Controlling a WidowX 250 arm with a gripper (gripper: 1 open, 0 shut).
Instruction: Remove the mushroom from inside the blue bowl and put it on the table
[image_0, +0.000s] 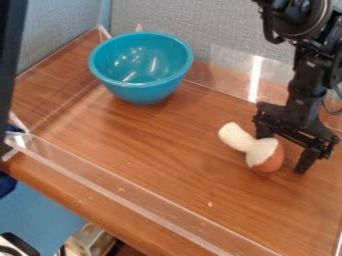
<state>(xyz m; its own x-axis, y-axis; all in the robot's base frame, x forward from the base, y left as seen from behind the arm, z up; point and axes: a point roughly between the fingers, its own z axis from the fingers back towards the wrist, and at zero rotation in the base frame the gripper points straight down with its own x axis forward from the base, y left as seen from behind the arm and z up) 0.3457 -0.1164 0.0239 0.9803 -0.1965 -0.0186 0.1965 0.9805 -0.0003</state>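
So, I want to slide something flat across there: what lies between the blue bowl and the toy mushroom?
Just bare reddish-brown wood-grain tabletop between the glossy turquoise-blue bowl and the cream-stemmed toy mushroom, in the camera view.
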